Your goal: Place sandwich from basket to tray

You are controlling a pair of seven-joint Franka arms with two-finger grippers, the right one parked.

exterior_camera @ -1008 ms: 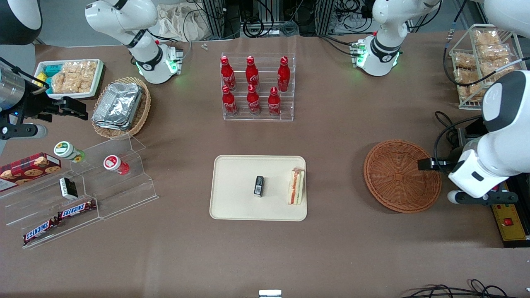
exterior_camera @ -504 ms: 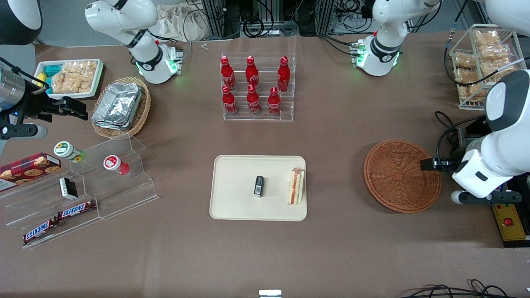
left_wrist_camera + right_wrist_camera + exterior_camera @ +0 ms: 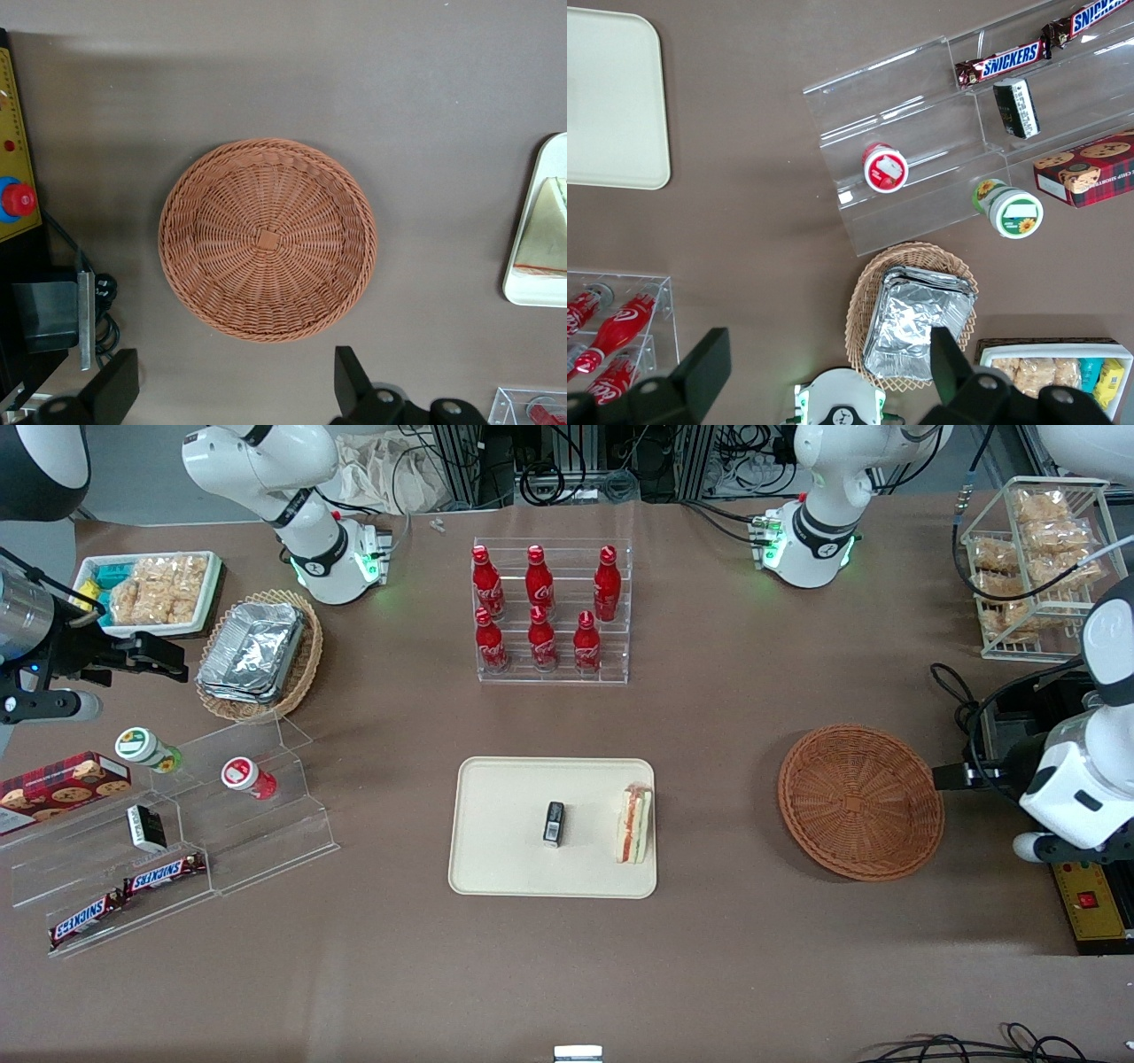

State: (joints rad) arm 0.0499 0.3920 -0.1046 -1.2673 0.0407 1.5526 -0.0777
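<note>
My gripper (image 3: 235, 394) hangs high above the table (image 3: 709, 957), just past the basket's (image 3: 860, 802) edge at my own end of the table, its fingers (image 3: 115, 390) spread wide apart with nothing between them. Looking down from my wrist, I see the round reddish-brown basket (image 3: 267, 239) sitting empty on the brown cloth that covers the whole tabletop.

The sandwich (image 3: 634, 824) rests on the cream tray (image 3: 505, 868) near the middle of the table, standing on its edge close to the tray's rim on the basket's side, filling layers showing. From my wrist I catch just its pale bread wedge (image 3: 545, 230) on the tray's rounded corner (image 3: 524, 292). A small black object (image 3: 554, 822) lies on the tray too, apart from the sandwich.

Farther from the front camera than the tray, a clear acrylic rack (image 3: 554, 673) holds six red bottles (image 3: 540, 611). Toward the parked arm's end lie a tan wicker basket of foil containers (image 3: 255, 651), a white tray of packaged snacks (image 3: 151, 592), a stepped clear display (image 3: 221, 833) with two small jars and chocolate bars, and a red cookie box (image 3: 62, 779). At my end stand a wire rack of bagged snacks (image 3: 1032, 558) and a yellow control box (image 3: 1090, 895). Cables and metal frames line the edge of the table farthest from the front camera.
</note>
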